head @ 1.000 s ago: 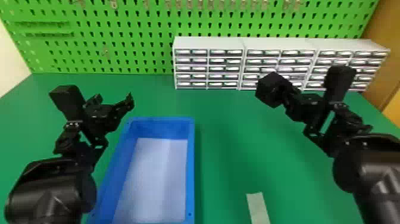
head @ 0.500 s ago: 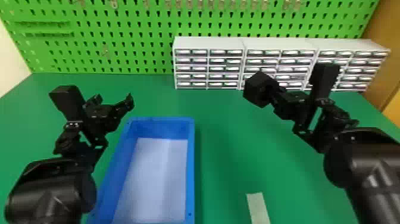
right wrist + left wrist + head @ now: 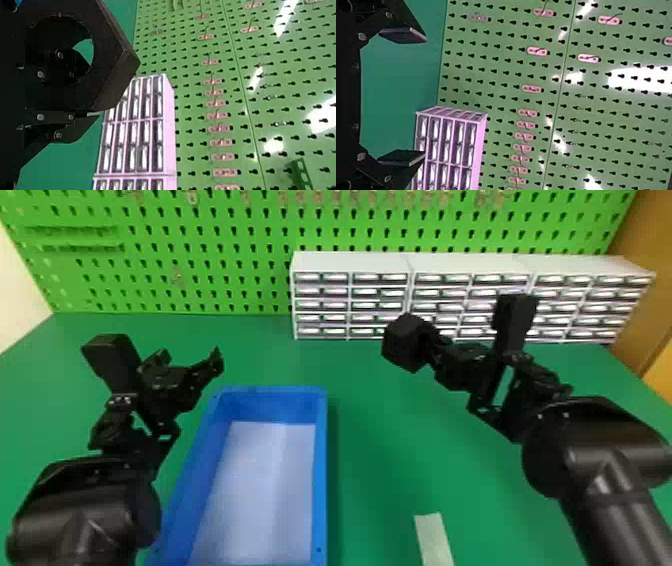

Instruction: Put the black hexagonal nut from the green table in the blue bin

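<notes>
My right gripper (image 3: 442, 349) is shut on the black hexagonal nut (image 3: 406, 344), held above the green table (image 3: 390, 430), to the right of the blue bin (image 3: 321, 470) and farther back. In the right wrist view the nut (image 3: 117, 73) shows its round hole, and my right gripper (image 3: 94, 113) grips it by the rim. My left gripper (image 3: 191, 359) is parked open near the bin's far left corner; in the left wrist view nothing lies between the fingers of my left gripper (image 3: 425, 98).
White drawer cabinets (image 3: 350, 262) stand along the back of the table, behind the nut, with a green pegboard (image 3: 200, 255) beyond them. A pale strip (image 3: 433, 535) lies on the table near the front, right of the bin.
With the nut in its grip, my right gripper has moved left over the table. The left arm and the bin have kept their places.
</notes>
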Motion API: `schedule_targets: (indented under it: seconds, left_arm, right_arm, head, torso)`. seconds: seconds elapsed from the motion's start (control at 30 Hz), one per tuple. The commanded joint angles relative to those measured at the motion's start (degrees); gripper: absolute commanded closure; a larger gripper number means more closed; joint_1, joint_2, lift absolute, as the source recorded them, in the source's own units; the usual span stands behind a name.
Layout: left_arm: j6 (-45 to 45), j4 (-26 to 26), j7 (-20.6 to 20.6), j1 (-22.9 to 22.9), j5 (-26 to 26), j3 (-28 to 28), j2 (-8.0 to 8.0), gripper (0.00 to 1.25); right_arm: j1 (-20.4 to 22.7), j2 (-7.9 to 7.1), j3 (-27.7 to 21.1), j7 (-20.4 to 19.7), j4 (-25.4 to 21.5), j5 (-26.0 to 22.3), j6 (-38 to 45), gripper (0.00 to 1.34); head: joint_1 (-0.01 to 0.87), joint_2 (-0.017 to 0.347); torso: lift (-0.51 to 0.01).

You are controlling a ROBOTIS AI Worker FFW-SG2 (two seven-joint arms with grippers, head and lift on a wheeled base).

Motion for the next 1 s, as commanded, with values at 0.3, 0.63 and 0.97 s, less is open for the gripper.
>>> schedule_targets:
  seconds: [0.3,0.63,0.97]
  left_arm:
    - [0.0,0.1,0.0,0.0,0.0,0.3,-0.15,0.24]
    - [0.0,0.0,0.0,0.0,0.0,0.1,-0.15,0.24]
    - [0.0,0.1,0.0,0.0,0.0,0.3,-0.15,0.24]
  right_arm:
    - [-1.6,1.53,2.9,3.4,1.6,0.2,2.4,1.05]
    - [-2.9,2.58,4.4,5.5,2.4,0.4,4.0,1.05]
    - [-4.2,3.72,6.3,8.0,4.3,-0.3,5.7,1.06]
  head:
    - [0.686,0.051]
    - [0.686,0.051]
    - [0.686,0.051]
  torso:
    - [-0.097]
    - [-0.097]
    - [-0.097]
